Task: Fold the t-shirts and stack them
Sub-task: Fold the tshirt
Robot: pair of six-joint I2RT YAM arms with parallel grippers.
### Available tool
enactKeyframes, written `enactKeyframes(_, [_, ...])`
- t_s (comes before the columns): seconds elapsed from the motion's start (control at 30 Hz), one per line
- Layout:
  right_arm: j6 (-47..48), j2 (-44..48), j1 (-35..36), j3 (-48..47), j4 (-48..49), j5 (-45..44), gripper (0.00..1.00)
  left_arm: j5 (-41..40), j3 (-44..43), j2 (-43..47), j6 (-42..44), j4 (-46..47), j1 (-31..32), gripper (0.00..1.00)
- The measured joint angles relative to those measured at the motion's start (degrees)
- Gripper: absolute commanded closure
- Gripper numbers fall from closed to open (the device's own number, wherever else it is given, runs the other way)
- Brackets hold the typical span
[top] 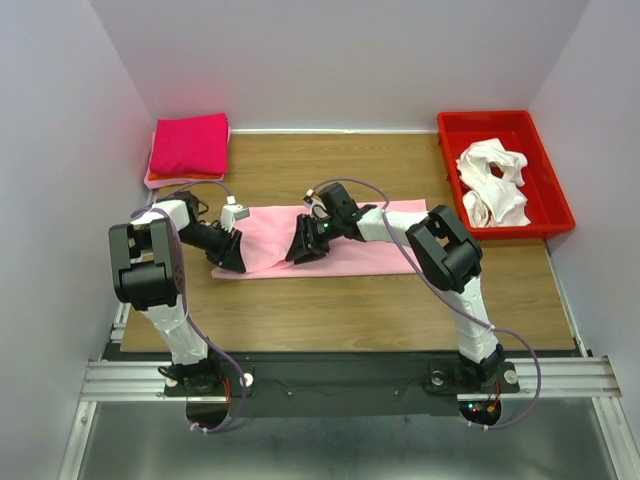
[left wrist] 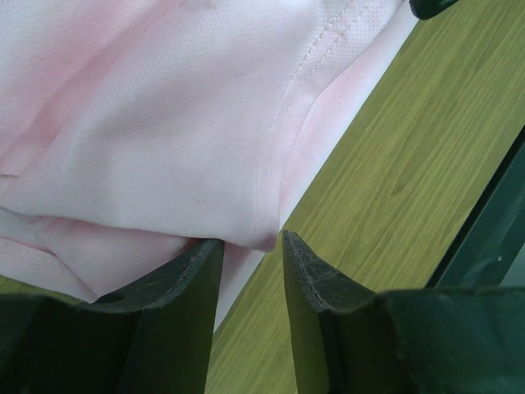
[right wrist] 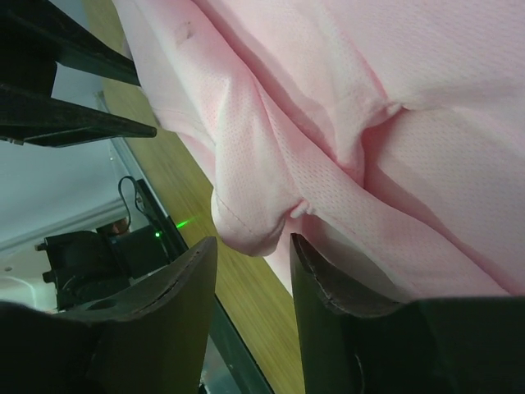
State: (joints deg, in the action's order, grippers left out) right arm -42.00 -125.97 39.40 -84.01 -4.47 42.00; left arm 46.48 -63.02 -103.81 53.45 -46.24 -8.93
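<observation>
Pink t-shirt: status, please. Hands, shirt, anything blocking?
Left hand open, straddling edge of pink t-shirt. Right hand open around a fold at the edge. Shirt lying in a long strip. Nothing blocking.

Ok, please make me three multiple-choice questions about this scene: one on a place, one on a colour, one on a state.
1. Where does the folded magenta shirt lie?
A) back left corner of the table
B) at the table's near edge
C) hanging on the wall

2. What colour is the long shirt that the left gripper and the right gripper are at?
A) white
B) pink
C) blue

3. How are the white shirts in the red bin?
A) folded flat
B) rolled up
C) crumpled

Answers: 1 A, it sits far from the arm bases, on the left; 2 B, both wrist views show pink cloth; 3 C, they lie in a loose heap.
</observation>
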Motion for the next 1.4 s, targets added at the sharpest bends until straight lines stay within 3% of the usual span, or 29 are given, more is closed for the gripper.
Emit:
enactKeyframes(0.27, [-0.52, -1.05, 0.44, -1.25, 0.44, 1.07, 0.78, 0.04, -0.50, -1.31, -0.22, 0.15, 0.24, 0.97])
enactKeyframes(0.33, [-0.50, -1.05, 0.42, -1.40, 0.44, 1.14, 0.82, 0.15, -1.01, -1.31, 0.13, -0.48, 0.24, 1.00])
enactKeyframes(0.7, [-1.84, -1.18, -0.74, -6.56, 0.66, 2.99, 0.81, 4.48, -12.79, -1.53, 0.76, -5.95, 0.20, 1.00])
enactKeyframes(0.8, [-2.89, -1.64, -1.97, -7.74, 0.90, 3.67, 0.68, 5.97, -17.18, -3.54, 0.44, -7.04, 0.17, 0.84])
enactKeyframes(0.83, [-3.26, -2.08, -2.45, -8.24, 1.05, 3.87, 0.51, 6.67, -19.06, -5.03, 0.24, -7.37, 0.17, 0.76])
enactKeyframes(0.87, [-3.43, -2.38, -2.75, -8.50, 1.09, 3.96, 0.47, 7.34, -20.50, -6.38, -0.20, -7.54, 0.17, 0.69])
enactKeyframes(0.93, [-4.24, -3.13, -3.45, -9.05, 1.16, 4.11, 0.32, 8.57, -23.21, -9.31, -0.76, -7.89, 0.15, 0.64])
enactKeyframes(1.0, [-4.37, -3.82, -4.22, -9.51, 1.09, 4.50, 0.25, 9.79, -25.53, -11.91, -1.51, -8.52, 0.07, 0.62])
enactKeyframes(1.3, [-3.52, -4.24, -6.60, -9.70, 1.07, 4.76, 0.25, 14.03, -29.64, -15.17, -7.56, -5.49, -2.71, 0.60])
enactKeyframes(1.4, [-1.05, -3.54, -7.26, -9.14, 1.18, 4.72, 0.33, 14.29, -29.92, -15.04, -5.75, -6.67, -4.07, 0.59])
